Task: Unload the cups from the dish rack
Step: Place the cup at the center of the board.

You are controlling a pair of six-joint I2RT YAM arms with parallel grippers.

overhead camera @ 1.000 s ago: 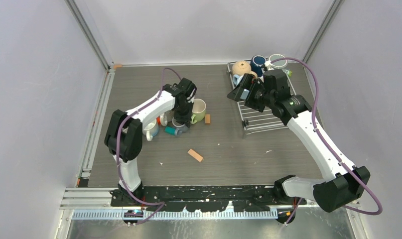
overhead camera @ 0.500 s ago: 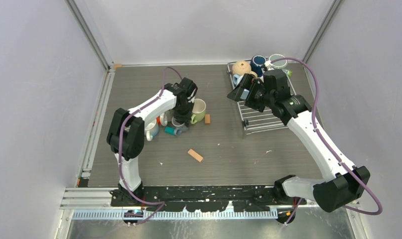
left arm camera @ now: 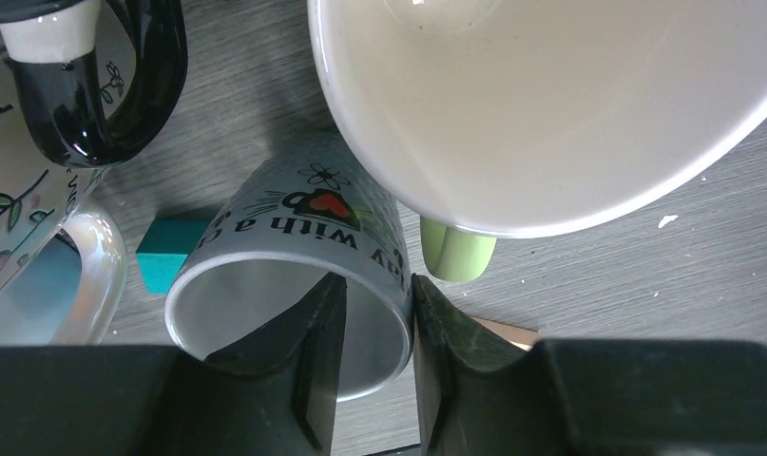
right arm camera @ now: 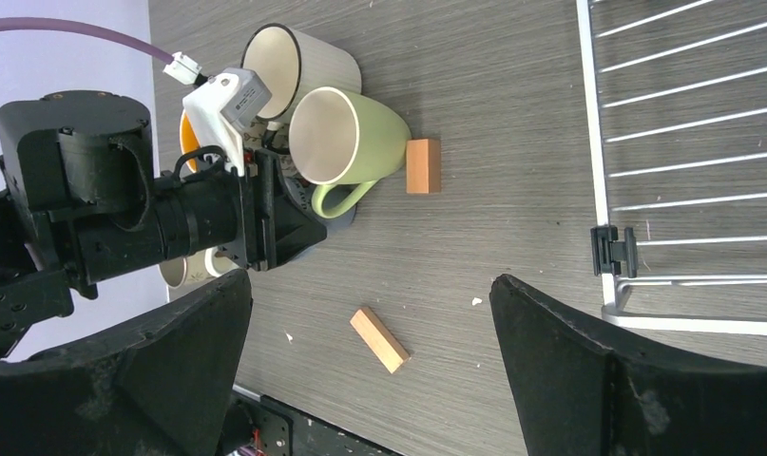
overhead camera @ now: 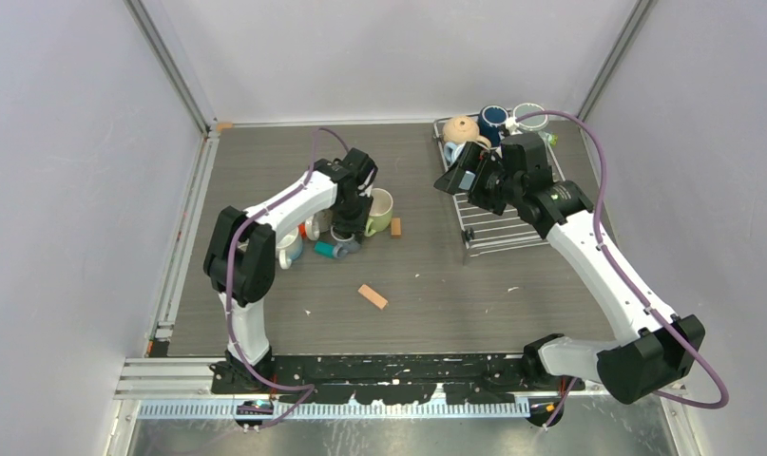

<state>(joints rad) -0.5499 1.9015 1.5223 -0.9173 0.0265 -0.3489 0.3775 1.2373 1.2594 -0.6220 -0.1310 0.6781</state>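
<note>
Left arm (overhead camera: 282,205): elbow folded; it reaches up the table, wrist tipped down into the cluster of cups left of centre.
Left claw (left arm camera: 379,294): shown closest by its own wrist view, but also seen from overhead and in the right wrist view. It is partly open, astride the rim wall of the grey mug (left arm camera: 294,256). One finger (left arm camera: 313,361) is inside the mouth with a gap to the wall, and the other is close against the outside. It is not clamped.
Grey mug: stands upright on the table, just beside the lime green mug (left arm camera: 550,104).
Other unloaded cups: a floral mug (left arm camera: 104,95) with a black handle and a blue-lined mug (left arm camera: 47,285), both cut off by the frame. The right wrist view adds a black-rimmed white mug (right arm camera: 298,57).
Blocks: a teal block (left arm camera: 170,252) sits left of the grey mug, and two orange blocks (right arm camera: 423,165) lie nearby.
Right arm (overhead camera: 598,256): stretched up the right side, wrist turned leftward.
Right claw (right arm camera: 372,294): spread fully wide with nothing between the fingers, at the rack's left edge.
Dish rack (overhead camera: 501,233): far right of the table; its near half is bare wire.
Cups in rack: a tan cup (overhead camera: 460,127), navy cup (overhead camera: 493,116) and white cup (overhead camera: 528,116) at the far end. A light blue cup (overhead camera: 451,149) is half hidden behind the claw. Only the overhead view shows them.
</note>
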